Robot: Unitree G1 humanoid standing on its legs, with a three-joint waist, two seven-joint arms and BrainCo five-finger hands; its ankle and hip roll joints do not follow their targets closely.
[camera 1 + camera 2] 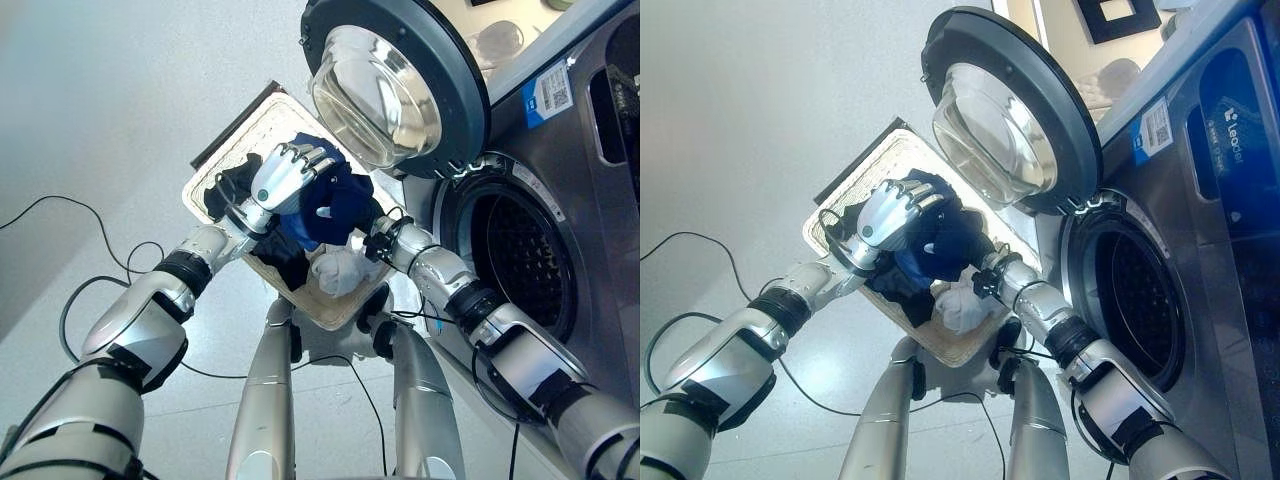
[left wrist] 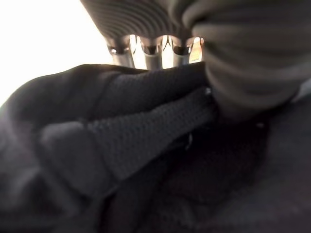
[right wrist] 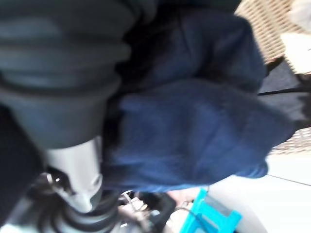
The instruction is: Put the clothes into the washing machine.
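A rectangular wicker laundry basket (image 1: 262, 128) sits on the pale floor (image 1: 100, 110) in front of a silver front-loading washing machine (image 1: 600, 250). The basket's long axis runs diagonally, one end away from the robot and the other near the machine. Inside it lies a heap of clothes: a dark blue garment (image 1: 335, 205) bunched on top, black clothing (image 1: 228, 190) at the far-left side and under the blue, and a white piece (image 1: 340, 270) at the near end. The blue bundle has no clear direction; it is a rounded wad lifted slightly above the pile.

The left hand (image 1: 283, 175) rests on top of the blue garment, palm down, its fingers (image 1: 315, 158) curled over the fabric and gripping it; its wrist view shows dark folded cloth pressed right against the finger bases. The right hand (image 1: 378, 240) reaches in from the machine side and is buried in the blue cloth at the wrist, so whether its fingers are closed cannot be told; its wrist view shows blue fabric bunched against its cover.

The machine's round door (image 1: 395, 85) with a glass bowl stands swung open above the basket, beside the open drum (image 1: 520, 255) to the right.
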